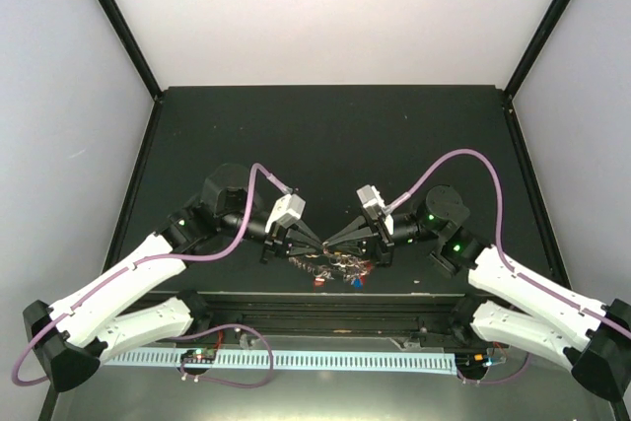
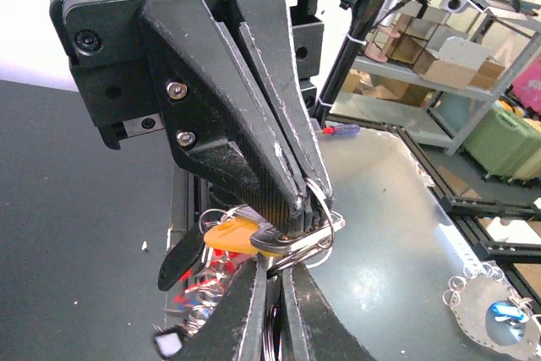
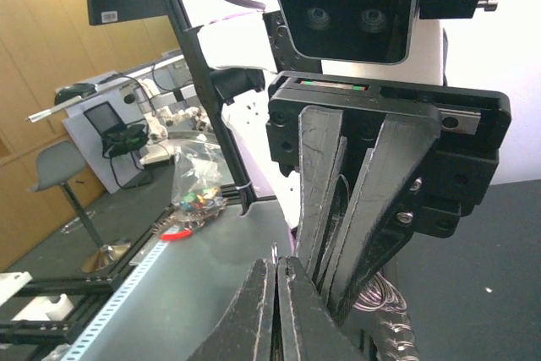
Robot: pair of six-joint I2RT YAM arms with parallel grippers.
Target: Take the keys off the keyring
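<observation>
Silvery keyring (image 2: pixel 325 200) pinched in left gripper (image 2: pixel 304 209), jaws shut on the wire; orange-headed key (image 2: pixel 230 234) hangs just below. Right gripper (image 3: pixel 277 272) meets it tip-to-tip, jaws closed, can't tell what it's got. Keys (image 1: pixel 337 266) bunched at near edge of dark table (image 1: pixel 325 135), centre, below both grippers.

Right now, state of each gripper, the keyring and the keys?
left gripper: shut on the keyring.
right gripper: shut, tip to tip with the left; its hold is hidden.
keyring: pinched at the left fingertips.
keys: bunched on the keyring.
orange-headed key: threaded, jutting sideways.
</observation>
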